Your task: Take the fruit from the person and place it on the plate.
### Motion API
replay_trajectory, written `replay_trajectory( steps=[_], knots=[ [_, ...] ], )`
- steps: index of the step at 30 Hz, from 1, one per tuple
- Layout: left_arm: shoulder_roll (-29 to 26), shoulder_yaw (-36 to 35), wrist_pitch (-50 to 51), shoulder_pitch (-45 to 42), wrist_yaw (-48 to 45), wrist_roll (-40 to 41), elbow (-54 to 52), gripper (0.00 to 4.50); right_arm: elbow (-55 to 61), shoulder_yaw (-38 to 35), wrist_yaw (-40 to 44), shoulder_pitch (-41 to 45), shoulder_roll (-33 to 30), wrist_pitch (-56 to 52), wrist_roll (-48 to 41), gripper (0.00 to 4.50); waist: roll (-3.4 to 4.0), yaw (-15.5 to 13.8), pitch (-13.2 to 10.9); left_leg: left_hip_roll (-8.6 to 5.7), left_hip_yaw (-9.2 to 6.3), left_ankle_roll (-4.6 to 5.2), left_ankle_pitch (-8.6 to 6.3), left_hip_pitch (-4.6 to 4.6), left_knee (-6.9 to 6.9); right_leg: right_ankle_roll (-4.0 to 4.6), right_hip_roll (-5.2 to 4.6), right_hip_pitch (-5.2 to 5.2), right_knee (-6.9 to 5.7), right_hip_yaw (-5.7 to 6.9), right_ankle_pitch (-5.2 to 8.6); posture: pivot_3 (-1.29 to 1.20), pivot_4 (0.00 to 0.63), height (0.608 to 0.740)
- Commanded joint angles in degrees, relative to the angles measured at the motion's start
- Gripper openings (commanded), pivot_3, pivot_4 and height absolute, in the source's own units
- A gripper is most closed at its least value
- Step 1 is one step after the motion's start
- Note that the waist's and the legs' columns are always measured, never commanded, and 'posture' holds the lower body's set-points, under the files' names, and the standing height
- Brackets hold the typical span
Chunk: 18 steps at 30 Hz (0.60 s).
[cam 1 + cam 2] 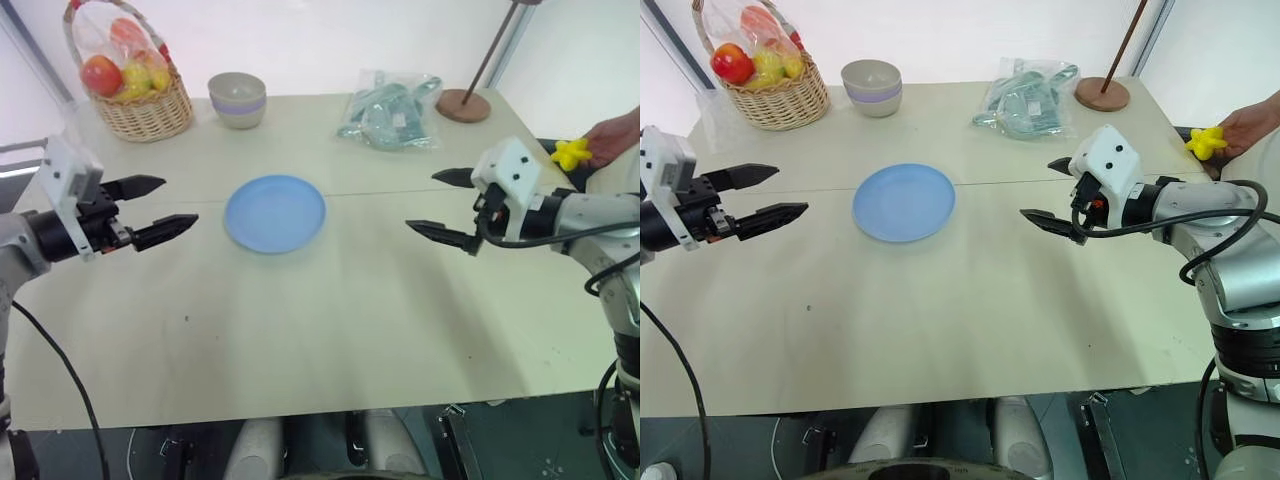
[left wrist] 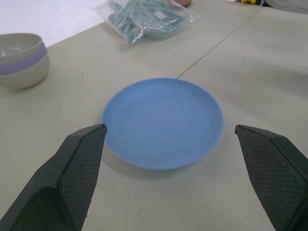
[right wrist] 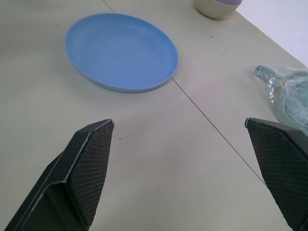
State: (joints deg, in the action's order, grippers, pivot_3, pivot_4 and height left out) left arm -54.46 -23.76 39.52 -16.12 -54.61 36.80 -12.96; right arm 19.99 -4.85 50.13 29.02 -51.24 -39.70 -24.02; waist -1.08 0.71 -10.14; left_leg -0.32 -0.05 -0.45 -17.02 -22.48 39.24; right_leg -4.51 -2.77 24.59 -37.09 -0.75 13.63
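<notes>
Round flat light blue plate (image 1: 275, 212) sits bare near the middle of the pale beige surface (image 1: 330, 330), nothing on it. Bright yellow ridged starfruit (image 1: 1205, 141) held in a person's bare hand (image 1: 1248, 125) at the far right edge of the surface, well apart from the plate. Left pincer (image 1: 160, 209) hovering off the surface to the left of the plate, black fingers spread wide, nothing between them, aimed toward the plate. Right pincer (image 1: 1052, 194) hovering to the right of the plate, likewise spread wide and empty, pointing inward toward the plate; starfruit behind and to the right of it, not touching. Along the far side: woven wicker basket (image 1: 145, 110) with plastic-wrapped red and yellow round fruits at the left corner, small grey-lavender bowl (image 1: 238, 99) just beside it, clear plastic bag of teal items (image 1: 390, 110) further right, round brown wooden stand base (image 1: 463, 104) with a thin rod rising from it near the right corner.
</notes>
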Motion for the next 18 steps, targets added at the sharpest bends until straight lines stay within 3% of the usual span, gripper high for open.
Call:
replay_trajectory(
  steps=[1,18],
  knots=[
    [-0.91,-1.71,-0.84,-0.01,0.3,0.51,-1.92,4.47,0.78,-1.31,0.26,1.51,-0.87,0.21,-0.61,4.5,0.0,-0.01,0.0,0.0,0.0,0.0,0.0,0.0,0.0,0.0,-0.01,0.0,0.0,0.0,0.0,0.0,0.15,0.74],
    [-0.94,-0.12,0.06,-2.18,0.14,2.22,-1.7,4.47,2.02,-1.9,-0.32,0.44,-0.77,-0.66,-0.77,4.5,0.01,0.0,0.0,0.0,0.0,0.0,0.0,0.01,0.0,0.01,-0.03,0.0,0.0,-0.01,0.0,0.0,0.15,0.74]
  ],
)
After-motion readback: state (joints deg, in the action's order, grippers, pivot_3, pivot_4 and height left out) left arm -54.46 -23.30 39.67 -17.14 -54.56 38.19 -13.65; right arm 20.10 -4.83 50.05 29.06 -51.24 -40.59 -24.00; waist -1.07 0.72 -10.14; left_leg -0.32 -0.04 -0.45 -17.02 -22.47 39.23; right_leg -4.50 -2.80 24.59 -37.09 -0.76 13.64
